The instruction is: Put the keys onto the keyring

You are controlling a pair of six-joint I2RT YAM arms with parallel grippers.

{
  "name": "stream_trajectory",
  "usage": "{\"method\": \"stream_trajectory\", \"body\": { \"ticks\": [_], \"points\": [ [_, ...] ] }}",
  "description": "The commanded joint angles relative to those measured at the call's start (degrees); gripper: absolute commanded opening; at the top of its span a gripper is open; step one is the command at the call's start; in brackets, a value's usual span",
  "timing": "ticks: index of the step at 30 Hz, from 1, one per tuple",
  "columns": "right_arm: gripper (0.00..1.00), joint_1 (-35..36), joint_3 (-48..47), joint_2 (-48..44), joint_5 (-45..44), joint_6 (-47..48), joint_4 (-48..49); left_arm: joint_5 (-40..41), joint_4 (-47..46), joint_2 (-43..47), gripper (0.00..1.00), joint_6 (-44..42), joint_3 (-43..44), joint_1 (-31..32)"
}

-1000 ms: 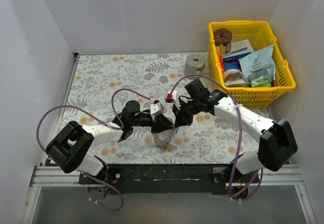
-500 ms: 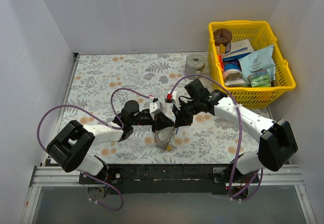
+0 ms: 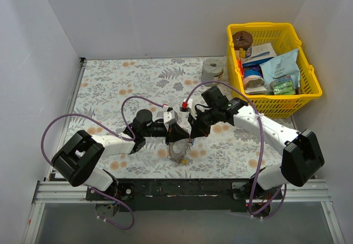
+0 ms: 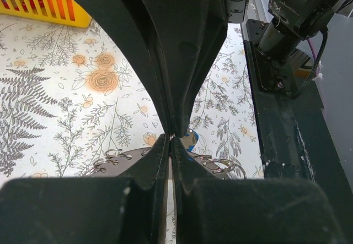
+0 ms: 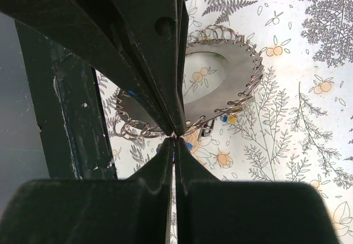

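Keyring [image 3: 177,150] is held above the patterned table [image 3: 110,84], near the front edge and between the two arms.

Overhead view: the left gripper [image 3: 172,135] and the right gripper [image 3: 192,137] converge on the ring's far edge from opposite sides, close together. The likely purpose is for one to steady the ring while the other works a key. The yellow basket [image 3: 309,90] and the grey roll [image 3: 210,70] stand well apart and play no part.

Left wrist view: the finger pads are nearly together with a slight gap. The tips meet just above the ring's flat grey face, and a blue-headed key [image 4: 191,141] lies immediately beside them. Whether the pads pinch the ring's thin edge or a wire loop cannot be determined.

Right wrist view: this pair is fully closed. The tips meet at the ring's toothed rim, where small wire loops hang. A yellow-headed key [image 5: 232,119] shows at the rim. What is caught between the tips, if anything, is hidden.

Assessment: threading is under way and not complete.
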State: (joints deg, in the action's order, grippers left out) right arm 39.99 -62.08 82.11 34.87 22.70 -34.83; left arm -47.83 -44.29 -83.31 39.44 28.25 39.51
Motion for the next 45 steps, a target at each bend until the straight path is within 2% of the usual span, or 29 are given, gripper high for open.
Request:
{"method": "stream_trajectory", "body": {
  "ticks": [1,9,12,13,15,16,19,22,29,39,42,45],
  "points": [
    [0.01,0.18,-0.58,-1.16,1.87,-0.02,1.34,-0.24,-0.53,-0.54,0.00,-0.42,1.63,0.22],
    [0.01,0.18,-0.76,-1.16,3.09,-0.37,2.48,2.83,-6.06,0.86,0.00,2.48,-1.09,0.22],
    [0.17,0.18,-0.76,-1.68,3.36,-0.37,3.36,4.76,-10.80,1.74,0.00,4.59,-3.45,0.22],
    [0.28,0.18,-0.58,-2.03,3.27,-0.37,3.97,5.46,-13.08,1.92,0.00,5.03,-4.16,0.22],
    [0.37,0.18,-0.32,-3.17,2.66,-0.37,4.42,7.30,-15.11,2.36,0.00,6.34,-6.00,0.22],
    [0.44,0.18,0.03,-3.70,2.31,-0.37,4.85,7.93,-16.95,2.45,0.00,6.61,-6.62,0.22],
    [0.55,0.00,1.08,-6.07,1.34,-1.34,7.49,9.77,-20.64,2.97,0.00,7.75,-8.99,0.22],
    [0.61,-0.96,3.19,-8.27,1.69,-2.92,11.09,11.09,-24.60,3.76,0.00,8.63,-11.10,0.22],
    [0.60,-2.55,4.78,-8.19,5.99,-3.80,12.94,11.54,-29.62,5.52,0.00,9.78,-13.57,0.04],
    [0.55,-2.46,3.90,-5.47,10.13,-6.70,14.44,10.48,-24.79,7.72,0.00,8.11,-12.08,0.04],
    [0.50,-2.46,3.81,-4.76,10.13,-6.97,14.53,10.04,-24.44,7.90,0.00,8.11,-11.90,-0.04],
    [0.38,-2.46,3.55,-3.71,10.48,-6.61,13.82,9.87,-24.61,8.07,0.00,8.28,-11.99,-0.04]
  ]
}}
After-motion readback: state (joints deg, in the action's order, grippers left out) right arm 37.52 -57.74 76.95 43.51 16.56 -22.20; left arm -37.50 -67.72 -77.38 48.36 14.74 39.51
